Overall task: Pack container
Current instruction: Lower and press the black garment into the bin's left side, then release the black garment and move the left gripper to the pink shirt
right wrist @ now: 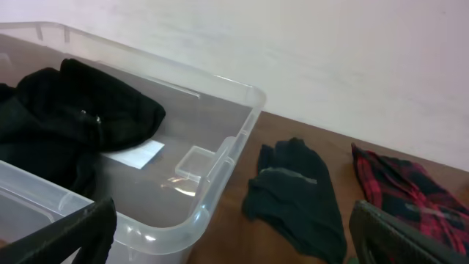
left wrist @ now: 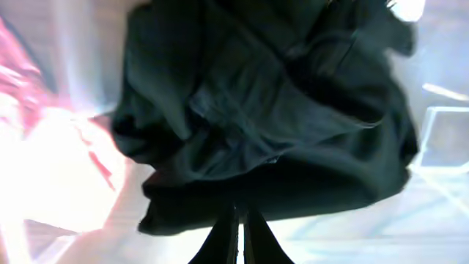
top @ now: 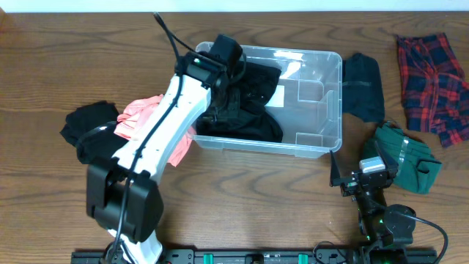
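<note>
The container (top: 335,103) is a clear plastic bin at the middle of the table, also seen in the right wrist view as the container (right wrist: 220,165). A black garment (top: 256,110) lies bunched in its left half and fills the left wrist view as the black garment (left wrist: 271,110). My left gripper (top: 222,106) is above the bin, and the left gripper (left wrist: 239,216) is shut, its tips above the near edge of that cloth. My right gripper (top: 364,167) stands open at the table's front right, just outside the bin's corner; nothing lies within the right gripper (right wrist: 234,246).
Left of the bin lie a pink garment (top: 143,117) and a black garment (top: 91,130). To its right lie a dark garment (top: 363,84), a red plaid shirt (top: 432,77) and a green garment (top: 407,155). A white label (right wrist: 135,154) shows on the bin's bottom.
</note>
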